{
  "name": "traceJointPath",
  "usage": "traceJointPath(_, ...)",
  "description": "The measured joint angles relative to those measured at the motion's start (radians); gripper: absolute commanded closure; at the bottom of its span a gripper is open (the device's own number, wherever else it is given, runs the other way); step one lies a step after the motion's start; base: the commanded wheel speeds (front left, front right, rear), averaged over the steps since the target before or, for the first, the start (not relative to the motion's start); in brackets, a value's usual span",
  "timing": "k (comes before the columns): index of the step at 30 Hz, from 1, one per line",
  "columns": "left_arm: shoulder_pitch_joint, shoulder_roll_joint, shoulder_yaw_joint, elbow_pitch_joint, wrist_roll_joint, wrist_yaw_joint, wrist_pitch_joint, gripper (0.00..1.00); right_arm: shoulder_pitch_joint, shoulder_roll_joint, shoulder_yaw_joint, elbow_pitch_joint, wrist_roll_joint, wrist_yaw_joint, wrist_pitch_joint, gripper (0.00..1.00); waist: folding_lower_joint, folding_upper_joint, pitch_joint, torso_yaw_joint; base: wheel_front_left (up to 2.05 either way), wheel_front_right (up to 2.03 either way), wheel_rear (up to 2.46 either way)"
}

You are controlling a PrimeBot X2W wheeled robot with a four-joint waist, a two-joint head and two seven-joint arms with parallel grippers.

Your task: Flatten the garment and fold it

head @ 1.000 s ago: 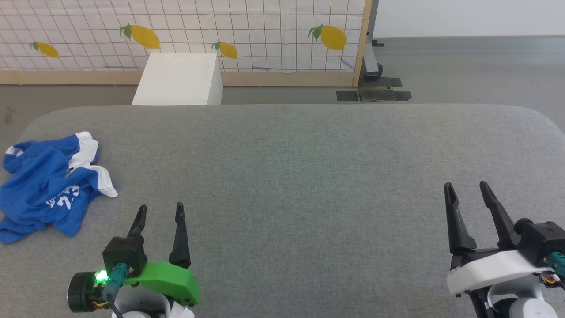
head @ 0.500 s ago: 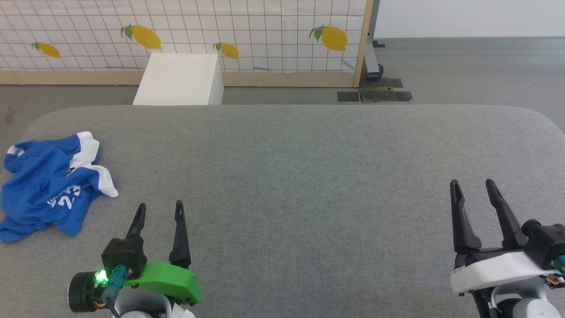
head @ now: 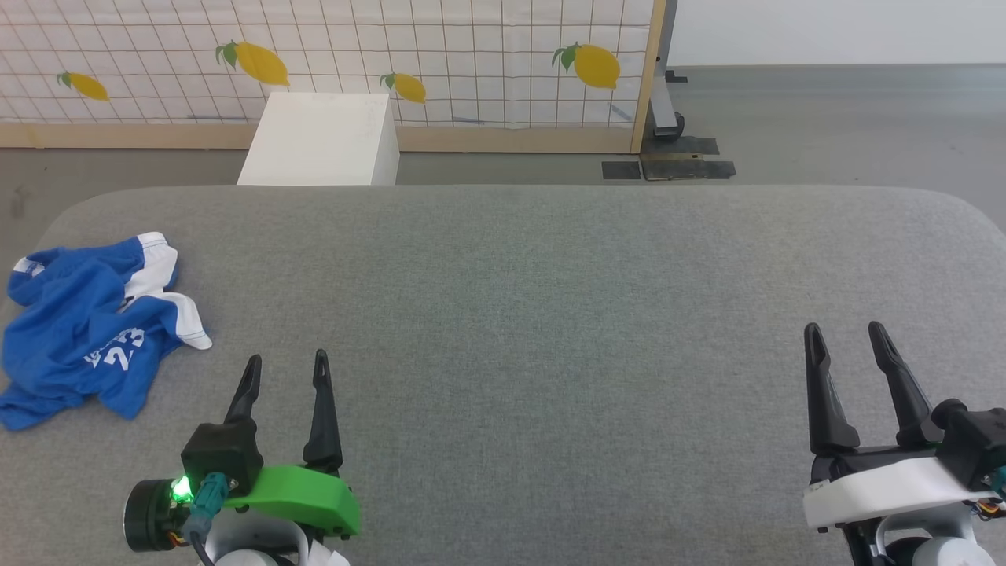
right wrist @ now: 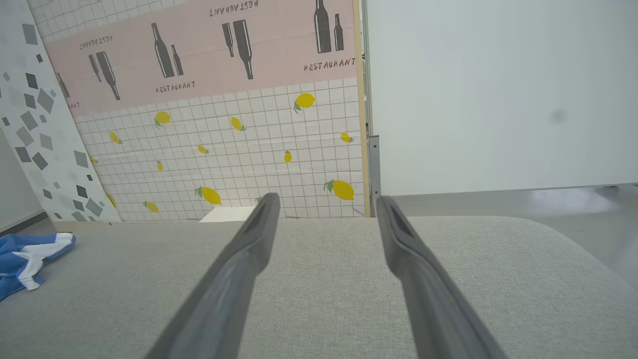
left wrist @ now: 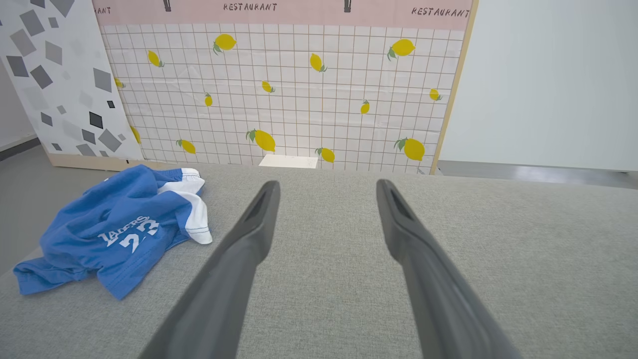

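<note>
Nearest us, our left tool (head: 287, 358) and right tool (head: 845, 328) sit over the grey fabric counter (head: 511, 314), both released, fingers spread, holding nothing. Farther out, by the counter's left edge, lie the crumpled bright blue sports shorts with white panels (head: 78, 338), untouched; beyond stands a white box (head: 318, 141).

the garment (head: 90, 330) lies on the table (head: 550, 314) (far left), grippers apart in front of it.
</note>
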Motion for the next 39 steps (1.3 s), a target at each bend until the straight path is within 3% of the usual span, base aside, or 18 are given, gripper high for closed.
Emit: traceJointPath(39, -0.012, 0.0, -0.022, 0.053, -0.001, 0.004, -0.077, 0.0, 0.022, 0.0, -0.009, -0.002, -0.016, 0.0, -0.079, 0.0, 0.0, 0.0, 0.003, 0.015, 0.0, 0.0, 0.0)
